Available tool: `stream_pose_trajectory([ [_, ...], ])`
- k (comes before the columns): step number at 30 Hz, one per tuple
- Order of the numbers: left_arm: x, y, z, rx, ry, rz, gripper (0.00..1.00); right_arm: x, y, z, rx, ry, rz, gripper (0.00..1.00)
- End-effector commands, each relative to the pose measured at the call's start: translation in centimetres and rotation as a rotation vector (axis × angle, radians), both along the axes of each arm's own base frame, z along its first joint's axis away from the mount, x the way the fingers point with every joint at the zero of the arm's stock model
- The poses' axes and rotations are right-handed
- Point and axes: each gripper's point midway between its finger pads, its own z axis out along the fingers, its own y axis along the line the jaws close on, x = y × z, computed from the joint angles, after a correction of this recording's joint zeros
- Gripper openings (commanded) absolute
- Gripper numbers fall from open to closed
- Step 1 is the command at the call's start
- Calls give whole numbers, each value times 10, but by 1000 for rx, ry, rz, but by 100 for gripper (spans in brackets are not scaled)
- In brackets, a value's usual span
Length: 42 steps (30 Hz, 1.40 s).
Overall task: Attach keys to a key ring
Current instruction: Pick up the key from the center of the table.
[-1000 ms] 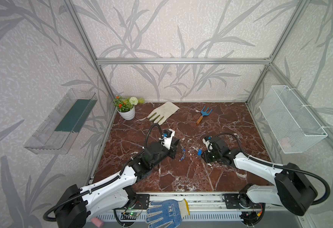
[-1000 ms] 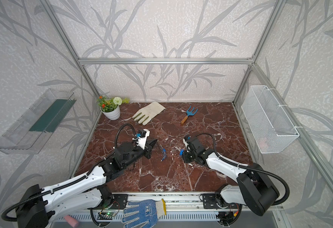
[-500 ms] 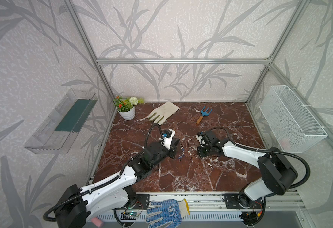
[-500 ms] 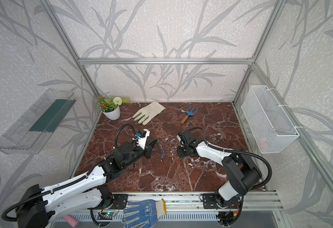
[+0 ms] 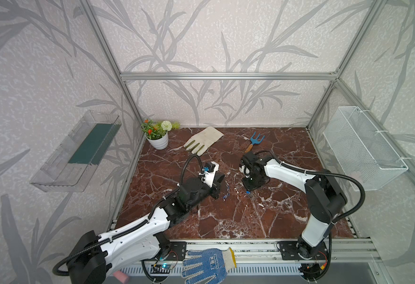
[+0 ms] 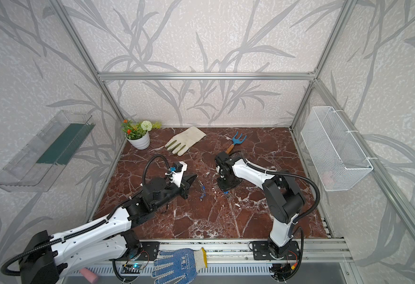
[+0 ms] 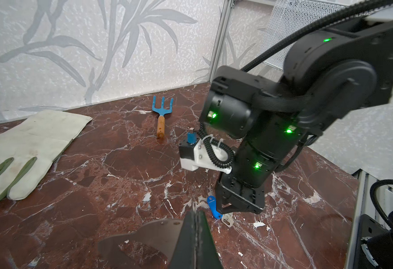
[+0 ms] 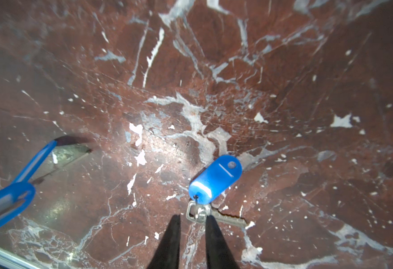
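**Item 1. Knit glove** [image 5: 206, 266]. White knit with blue dots and a yellow cuff. It is draped on the aluminium front rail between my two bases, off the counter.

**Item 2. Counter** [image 5: 226, 221]. Glossy red-brown marble pattern with white veins and chipped pale flecks. An open stretch runs from the front rail up to my fingers, and both side frames are well apart from them.

**Item 3. Left fingers** [image 7: 194, 223]. Black and tapered, clenched on the rim of the key ring [image 7: 144, 235]. The ring is a thin, flat, dull-grey metal plate with a curved outline, an oval cutout and a small edge hole. I hold it over the counter, left of centre.

**Item 4. Keys** [image 5: 226, 196]. Tiny bright-blue tags of smooth, round-ended plastic, between my two arms. One blue tag [image 8: 215, 179] lies flat near the counter's middle, with a wire loop and a silver metal piece at its end.

**Item 5. Right fingers** [image 8: 192, 219]. Two black wedges with a narrow gap, their tips on either side of that tag's silver end. I cannot tell whether they pinch it or only flank it.

**Item 6. Hand fork** [image 5: 254, 142]. Blue tines and a wooden handle, lying flat just behind my right wrist.

**Item 7. Work glove** [image 5: 204, 141]. Cream with olive fingers, lying flat towards the back edge.

**Item 8. Potted plant** [image 5: 158, 137]. White pot in the back left corner.

**Item 9. Walls.** A clear plastic shelf [image 5: 76, 152] is on the left and a white wire basket [image 5: 364, 147] on the right, both above counter level.
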Motion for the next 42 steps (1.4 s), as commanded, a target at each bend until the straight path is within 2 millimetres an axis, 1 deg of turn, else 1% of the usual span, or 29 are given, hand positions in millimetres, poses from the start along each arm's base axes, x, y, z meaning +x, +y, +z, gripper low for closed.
stream_pose_trajectory([
  [1, -5, -3, 19, -32, -49, -26, 0, -21, -13, -2, -86, 130, 47, 21],
  [5, -8, -4, 21, -33, -55, -33, 0, -18, -7, -2, -79, 161, 48, 21],
  [14, -12, -2, 27, -31, -75, -35, 0, -17, -4, -9, -97, 199, 58, 17],
  [29, -16, -3, 30, -24, -86, -42, 0, -11, -2, -19, -110, 209, 59, 16],
  [34, -16, -4, 29, -17, -84, -44, 0, -10, 0, -21, -106, 215, 58, 13],
  [36, -16, -4, 28, -17, -82, -45, 0, -10, 1, -22, -102, 214, 58, 6],
  [38, -17, -5, 28, -16, -83, -48, 0, -9, 1, -20, -100, 207, 57, 1],
  [42, -16, -4, 28, -13, -84, -47, 0, -7, 0, -10, -87, 166, 52, 0],
])
